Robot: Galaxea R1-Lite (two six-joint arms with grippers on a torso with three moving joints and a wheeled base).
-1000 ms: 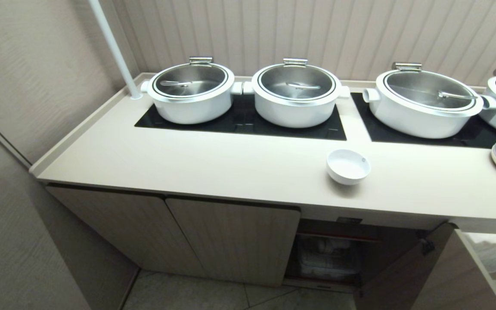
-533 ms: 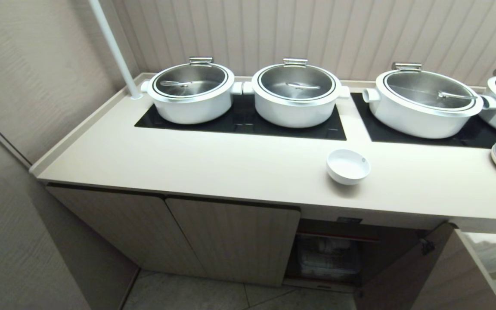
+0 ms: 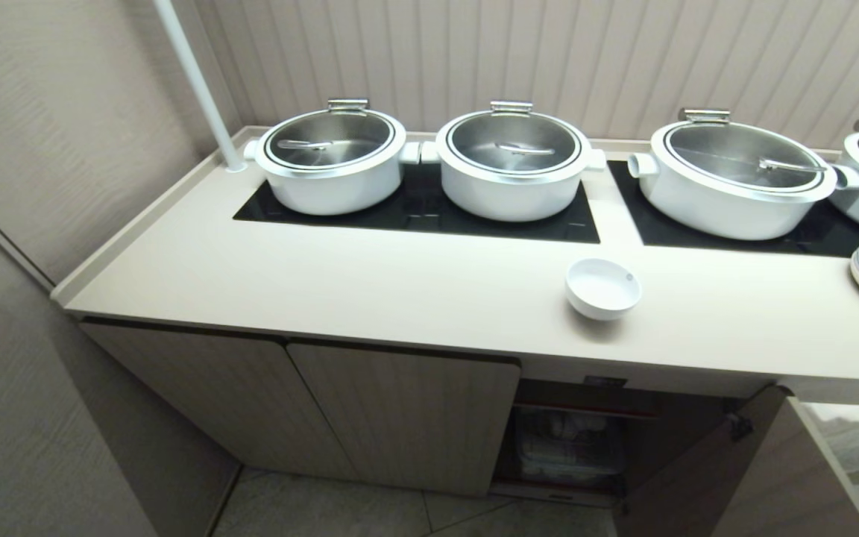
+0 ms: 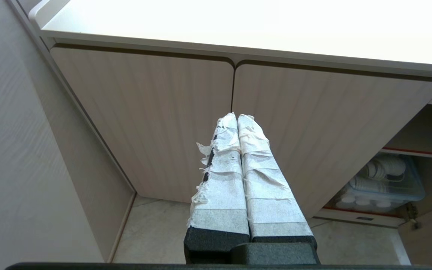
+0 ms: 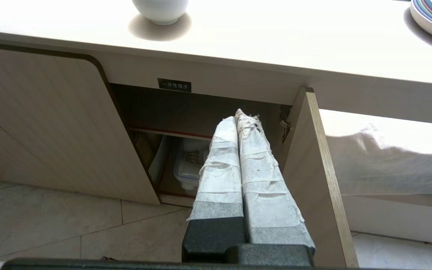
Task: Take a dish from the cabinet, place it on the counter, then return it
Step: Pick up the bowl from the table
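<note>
I must part my right gripper's (image 5: pixel 237 116) pressed-together fingers before lifting the small glossy white bowl (image 3: pixel 602 289) at centre-right of the cream counter (image 3: pixel 370 287).

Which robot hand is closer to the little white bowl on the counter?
The right hand. It hangs below the counter before the open cabinet, with the bowl just above. The left hand faces the closed doors farther left, bowl out of its view.

White dish (image 3: pixel 602 287), cream counter (image 3: pixel 370 291), beige ribbed cabinet (image 3: pixel 400 414)
</note>
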